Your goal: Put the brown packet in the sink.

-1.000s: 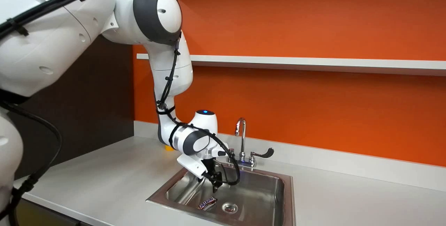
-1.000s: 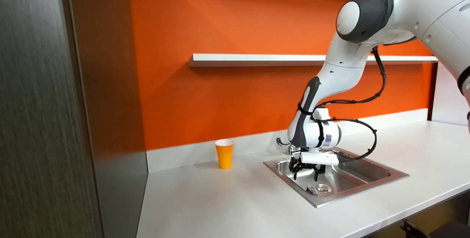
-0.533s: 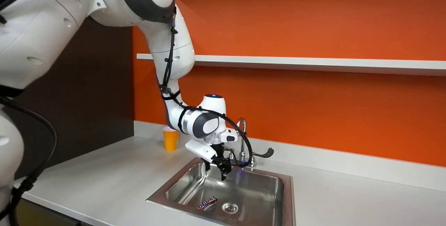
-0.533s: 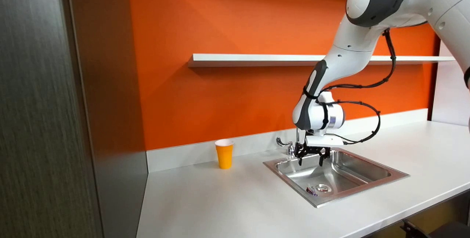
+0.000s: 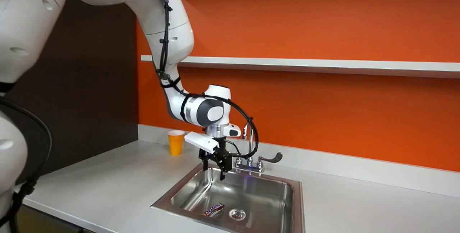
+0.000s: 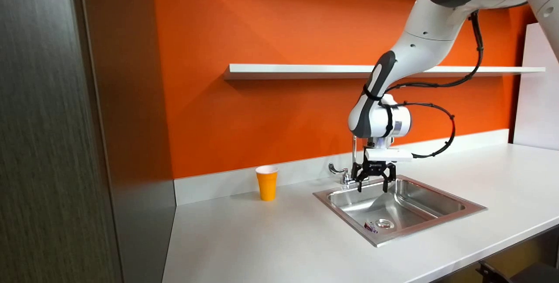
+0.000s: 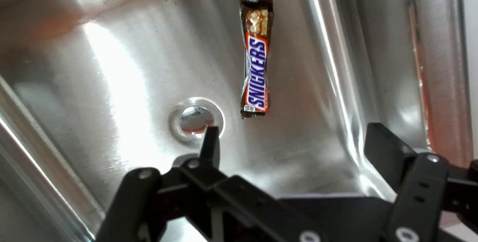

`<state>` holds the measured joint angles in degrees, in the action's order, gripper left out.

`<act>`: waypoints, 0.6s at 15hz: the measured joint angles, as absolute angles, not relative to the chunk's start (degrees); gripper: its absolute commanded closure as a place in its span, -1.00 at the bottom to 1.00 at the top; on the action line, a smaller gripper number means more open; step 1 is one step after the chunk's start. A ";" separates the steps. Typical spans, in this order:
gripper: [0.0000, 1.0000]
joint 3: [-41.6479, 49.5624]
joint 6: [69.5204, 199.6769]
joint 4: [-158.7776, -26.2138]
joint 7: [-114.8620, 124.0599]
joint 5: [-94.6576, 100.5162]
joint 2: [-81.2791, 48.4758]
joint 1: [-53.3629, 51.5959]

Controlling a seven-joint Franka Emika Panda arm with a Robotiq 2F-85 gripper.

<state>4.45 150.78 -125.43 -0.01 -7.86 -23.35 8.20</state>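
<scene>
The brown packet is a small candy bar in a dark brown wrapper. It lies flat on the sink floor in both exterior views (image 5: 214,209) (image 6: 370,227) and in the wrist view (image 7: 256,62). The sink is a stainless steel basin (image 5: 266,197) (image 6: 408,213) (image 7: 298,122) set in a light counter. My gripper (image 5: 214,173) (image 6: 372,190) is open and empty. It hangs above the back part of the sink, well above the packet and apart from it. In the wrist view the fingers are spread (image 7: 294,133) with nothing between them.
A chrome faucet (image 5: 250,154) (image 6: 354,156) stands behind the sink, close to the gripper. A yellow-orange cup (image 5: 176,143) (image 6: 267,183) stands on the counter near the orange wall. A white shelf (image 5: 323,63) runs along the wall above. A round drain (image 7: 196,120) lies beside the packet.
My gripper has risen from low in the sink to above it, moving away from the packet. The fingers stay open. The packet has not moved. The cup is now fully uncovered.
</scene>
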 measured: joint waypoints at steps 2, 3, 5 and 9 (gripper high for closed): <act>-1.00 4.30 149.28 -127.54 -0.05 -7.87 -20.49 7.68; -1.00 4.14 148.89 -128.76 -0.10 -7.91 -18.96 7.49; -1.00 3.54 148.16 -131.48 -0.19 -8.35 -15.64 7.39; -1.00 2.20 146.95 -137.65 -2.56 -13.62 -7.74 7.39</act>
